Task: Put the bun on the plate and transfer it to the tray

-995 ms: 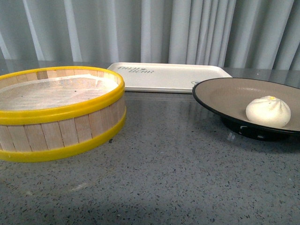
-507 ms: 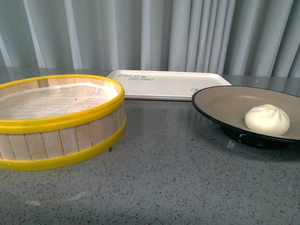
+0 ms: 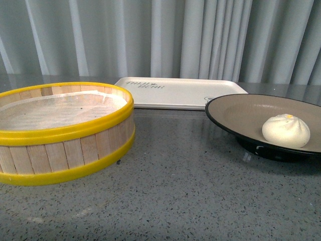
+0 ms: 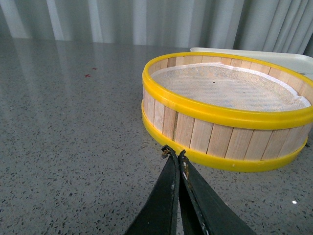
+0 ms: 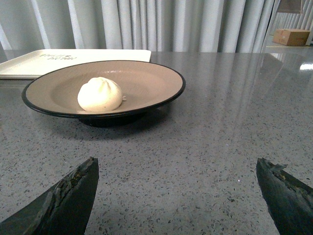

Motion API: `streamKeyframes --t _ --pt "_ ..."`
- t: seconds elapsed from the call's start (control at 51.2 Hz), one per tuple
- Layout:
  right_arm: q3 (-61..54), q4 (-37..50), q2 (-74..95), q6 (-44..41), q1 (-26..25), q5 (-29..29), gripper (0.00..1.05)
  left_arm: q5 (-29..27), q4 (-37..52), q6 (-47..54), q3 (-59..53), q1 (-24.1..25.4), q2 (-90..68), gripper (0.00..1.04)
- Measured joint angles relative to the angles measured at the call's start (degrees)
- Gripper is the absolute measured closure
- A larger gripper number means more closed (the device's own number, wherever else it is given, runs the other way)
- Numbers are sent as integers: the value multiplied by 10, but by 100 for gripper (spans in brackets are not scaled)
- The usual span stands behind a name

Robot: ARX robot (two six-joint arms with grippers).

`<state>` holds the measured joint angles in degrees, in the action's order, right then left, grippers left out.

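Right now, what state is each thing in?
bun: resting in the plate
plate: on the table, not on the tray
tray: nothing on it
steamer basket: lidless, only a liner inside
left gripper: shut, holding nothing
right gripper: open, holding nothing

A grey speckled tabletop [image 3: 190, 201] stands before pleated pale grey curtains [image 3: 200, 35].

You see the bun [image 3: 286, 130] sitting on the plate [image 3: 239, 108], right of the steamer basket [image 3: 65, 145]. The tray [image 3: 185, 93] lies behind both on the grey table [image 3: 190, 193].
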<state>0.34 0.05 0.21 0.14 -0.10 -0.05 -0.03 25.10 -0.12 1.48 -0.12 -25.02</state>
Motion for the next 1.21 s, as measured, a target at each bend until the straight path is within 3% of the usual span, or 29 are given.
streamKeyframes --t 0.8,0.917,1.093,1.21 --pt "0 0 0 0 0 0 8 0 -149 0 0 0 150 101" --pt "0 0 0 0 0 0 8 0 -246 0 0 0 229 101" --pt "0 0 0 0 0 0 8 0 -251 0 0 0 247 101" --pt "0 0 0 0 0 0 8 0 -251 0 0 0 248 84"
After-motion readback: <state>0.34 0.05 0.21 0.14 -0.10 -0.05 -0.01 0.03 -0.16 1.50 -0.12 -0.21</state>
